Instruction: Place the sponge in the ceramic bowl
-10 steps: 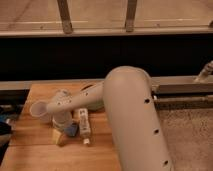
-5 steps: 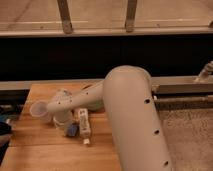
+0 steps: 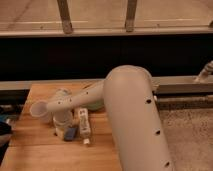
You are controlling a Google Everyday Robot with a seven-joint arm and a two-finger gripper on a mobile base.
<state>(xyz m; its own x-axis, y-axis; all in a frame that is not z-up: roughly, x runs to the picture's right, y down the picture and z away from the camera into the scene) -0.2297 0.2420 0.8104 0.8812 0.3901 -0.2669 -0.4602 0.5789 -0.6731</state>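
**Gripper stays low by the blue sponge**

The gripper (image 3: 62,122) hangs down low over the wooden table (image 3: 40,152), at the end of the big white arm (image 3: 131,120). The sponge (image 3: 70,133) lies flat on the table, right by the gripper's tip. The white tube (image 3: 84,126) lies just past the sponge, on the side away from the gripper. The ceramic bowl (image 3: 94,106) sits farther back from the gripper, behind the tube. The arm hides most of it, so I see only a bit of green.

The gripper has closed in the last second. The gripper was low at this same spot then, and it is there now. The sponge has not gone up, and it has not moved toward the bowl. I can't make out if the gripper has hold of the sponge or not.

So the sponge is not in the bowl. I think this is the grabbing part of the job. The sponge would have to be held well before it can ride back to the bowl.
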